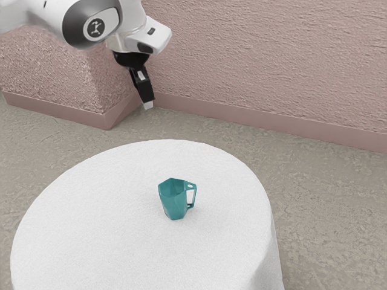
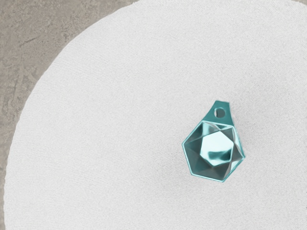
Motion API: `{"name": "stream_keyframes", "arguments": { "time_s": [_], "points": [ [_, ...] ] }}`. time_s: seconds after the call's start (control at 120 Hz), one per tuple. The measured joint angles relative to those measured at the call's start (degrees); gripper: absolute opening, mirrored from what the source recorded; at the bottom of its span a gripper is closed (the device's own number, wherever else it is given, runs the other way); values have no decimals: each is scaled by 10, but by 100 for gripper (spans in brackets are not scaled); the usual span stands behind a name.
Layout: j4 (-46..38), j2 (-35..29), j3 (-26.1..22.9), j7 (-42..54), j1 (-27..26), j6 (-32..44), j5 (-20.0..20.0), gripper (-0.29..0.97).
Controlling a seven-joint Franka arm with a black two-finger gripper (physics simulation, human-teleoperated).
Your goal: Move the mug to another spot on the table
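Note:
A teal faceted mug (image 1: 176, 197) stands upright near the middle of the round white table (image 1: 91, 235), its handle pointing to the exterior view's right. My gripper (image 1: 147, 103) hangs high above the table's far edge, well up and to the exterior view's left of the mug, pointing down with nothing in it. In the wrist view I look straight down into the mug (image 2: 214, 150), which stands on the white tabletop (image 2: 110, 124) off to one side of my hand's centre line.
Bare white tabletop surrounds the mug on every side. The table's curved edge (image 2: 29, 110) drops to a speckled grey floor (image 1: 326, 193). A pink textured wall with a baseboard (image 1: 272, 121) runs behind.

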Motion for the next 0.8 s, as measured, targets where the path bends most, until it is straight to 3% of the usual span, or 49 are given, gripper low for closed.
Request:
{"name": "stream_keyframes", "arguments": {
  "time_s": [0.083,0.208,0.35,0.533,0.8],
  "points": [
    [7,14,-6,5,-13,0,0,68],
    [10,87,-9,11,-35,0,1,68],
    [21,152,-10,16,-13,0,13,68],
    [42,232,-9,24,-39,0,22,68],
    [34,280,-7,33,-60,0,9,68]
  ]
}}
